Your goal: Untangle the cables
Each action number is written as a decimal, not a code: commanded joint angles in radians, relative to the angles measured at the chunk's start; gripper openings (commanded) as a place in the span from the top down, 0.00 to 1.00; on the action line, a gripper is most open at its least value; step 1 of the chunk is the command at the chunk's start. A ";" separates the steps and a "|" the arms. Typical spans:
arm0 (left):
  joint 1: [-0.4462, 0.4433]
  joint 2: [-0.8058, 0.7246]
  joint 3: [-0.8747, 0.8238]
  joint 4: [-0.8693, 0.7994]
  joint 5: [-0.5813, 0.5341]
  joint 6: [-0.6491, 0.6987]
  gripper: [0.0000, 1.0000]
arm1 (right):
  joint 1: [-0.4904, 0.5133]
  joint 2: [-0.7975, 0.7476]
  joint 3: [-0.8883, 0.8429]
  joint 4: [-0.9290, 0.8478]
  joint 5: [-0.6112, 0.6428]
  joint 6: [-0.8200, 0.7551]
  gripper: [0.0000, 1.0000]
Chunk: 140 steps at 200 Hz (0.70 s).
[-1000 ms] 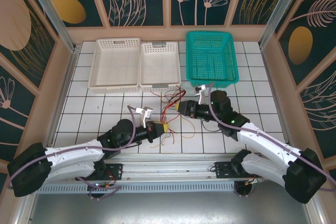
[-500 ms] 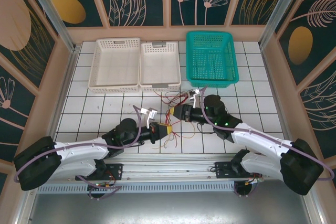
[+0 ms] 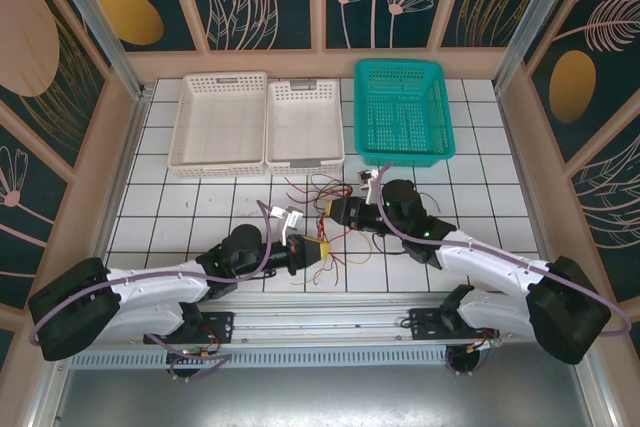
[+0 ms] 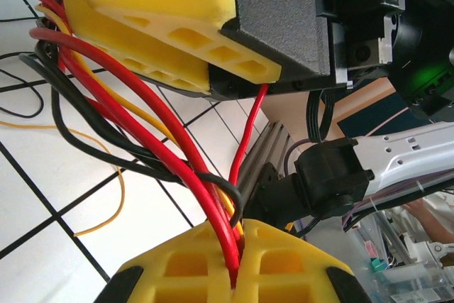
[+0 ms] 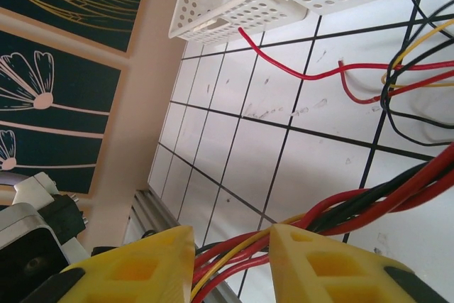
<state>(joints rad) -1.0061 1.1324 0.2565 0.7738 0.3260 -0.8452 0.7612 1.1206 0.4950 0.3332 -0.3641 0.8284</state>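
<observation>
Since a second ago both arms have closed in on the cables. They hang knotted above the table, near the white basket. No strand looks separated yet, so most of the job seems left. The left gripper is pressed tight on a red strand. The right gripper straddles the bundle, fingers partly apart; whether it clamps, I cannot tell.
</observation>
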 commanded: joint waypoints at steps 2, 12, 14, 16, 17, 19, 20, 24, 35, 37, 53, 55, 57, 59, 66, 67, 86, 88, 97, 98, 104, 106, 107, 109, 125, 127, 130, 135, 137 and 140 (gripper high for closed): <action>-0.002 -0.042 0.033 -0.004 0.026 0.040 1.00 | 0.001 0.025 0.032 -0.013 0.015 0.004 0.65; -0.003 -0.061 0.035 -0.033 0.014 0.051 1.00 | 0.001 0.031 0.037 -0.028 0.015 0.003 0.65; -0.003 -0.065 0.035 -0.037 0.011 0.053 1.00 | 0.001 0.031 0.037 -0.032 0.016 0.005 0.65; -0.003 -0.070 0.035 -0.042 0.009 0.055 1.00 | 0.001 0.032 0.037 -0.033 0.015 0.005 0.65; -0.003 -0.072 0.035 -0.045 0.008 0.057 1.00 | 0.001 0.032 0.037 -0.034 0.015 0.005 0.65; -0.004 -0.077 0.035 -0.053 0.003 0.060 1.00 | 0.001 0.031 0.037 -0.037 0.013 0.005 0.65; -0.005 -0.079 0.036 -0.058 0.001 0.062 1.00 | 0.001 0.031 0.038 -0.038 0.012 0.006 0.65; -0.004 -0.090 0.039 -0.077 -0.012 0.068 1.00 | -0.001 0.029 0.041 -0.045 0.007 0.001 0.65; -0.003 -0.126 0.039 -0.114 -0.041 0.081 1.00 | -0.005 0.017 0.051 -0.081 0.007 -0.020 0.65; -0.005 -0.134 0.036 -0.117 -0.047 0.082 1.00 | -0.005 0.013 0.052 -0.089 0.011 -0.024 0.65; -0.004 -0.195 0.014 -0.122 -0.082 0.079 1.00 | -0.009 -0.030 0.036 -0.104 0.043 -0.031 0.63; -0.004 -0.202 0.010 -0.120 -0.083 0.077 1.00 | -0.010 -0.033 0.033 -0.101 0.043 -0.030 0.62; -0.004 -0.209 0.006 -0.117 -0.087 0.076 1.00 | -0.012 -0.037 0.029 -0.098 0.040 -0.027 0.62; -0.005 -0.215 0.003 -0.114 -0.089 0.075 1.00 | -0.014 -0.040 0.027 -0.094 0.036 -0.025 0.62; -0.005 -0.234 -0.011 -0.098 -0.095 0.066 1.00 | -0.025 -0.046 0.024 -0.081 0.011 -0.020 0.62; -0.003 -0.236 -0.013 -0.094 -0.095 0.065 1.00 | -0.027 -0.046 0.024 -0.079 0.006 -0.019 0.62; -0.003 -0.262 -0.049 -0.030 -0.091 0.031 1.00 | -0.042 -0.049 0.014 -0.052 -0.028 0.001 0.62; -0.004 -0.264 -0.051 -0.022 -0.091 0.028 1.00 | -0.043 -0.049 0.012 -0.045 -0.028 0.003 0.62; -0.002 -0.263 -0.063 0.007 -0.084 0.014 1.00 | -0.042 -0.047 -0.002 -0.010 -0.036 0.018 0.61; -0.002 -0.263 -0.064 0.010 -0.083 0.013 1.00 | -0.043 -0.047 -0.003 -0.007 -0.038 0.020 0.61; -0.004 -0.259 -0.066 0.022 -0.076 0.008 1.00 | -0.043 -0.042 -0.010 0.017 -0.045 0.033 0.60; -0.005 -0.257 -0.066 0.024 -0.075 0.007 1.00 | -0.043 -0.040 -0.012 0.024 -0.049 0.037 0.60; -0.003 -0.256 -0.066 0.025 -0.073 0.007 1.00 | -0.044 -0.039 -0.013 0.029 -0.051 0.040 0.60; -0.004 -0.255 -0.066 0.027 -0.071 0.006 1.00 | -0.044 -0.036 -0.015 0.036 -0.055 0.044 0.60; -0.004 -0.240 -0.071 0.054 -0.050 -0.002 1.00 | -0.047 -0.012 -0.019 0.078 -0.068 0.071 0.58; -0.004 -0.239 -0.071 0.058 -0.047 -0.003 1.00 | -0.048 -0.011 -0.018 0.080 -0.066 0.074 0.58; -0.005 -0.236 -0.071 0.061 -0.042 -0.004 1.00 | -0.048 -0.008 -0.020 0.083 -0.059 0.078 0.58; -0.005 -0.231 -0.070 0.067 -0.035 -0.006 1.00 | -0.048 -0.005 -0.022 0.093 -0.047 0.087 0.57; -0.004 -0.231 -0.069 0.069 -0.032 -0.006 1.00 | -0.048 -0.005 -0.024 0.098 -0.045 0.090 0.58; -0.003 -0.227 -0.068 0.071 -0.029 -0.007 1.00 | -0.049 -0.005 -0.026 0.109 -0.042 0.096 0.57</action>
<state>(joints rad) -1.0065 0.8932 0.1917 0.7399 0.2584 -0.8333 0.7197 1.1000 0.4870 0.3370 -0.3977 0.8680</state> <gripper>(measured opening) 0.060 0.423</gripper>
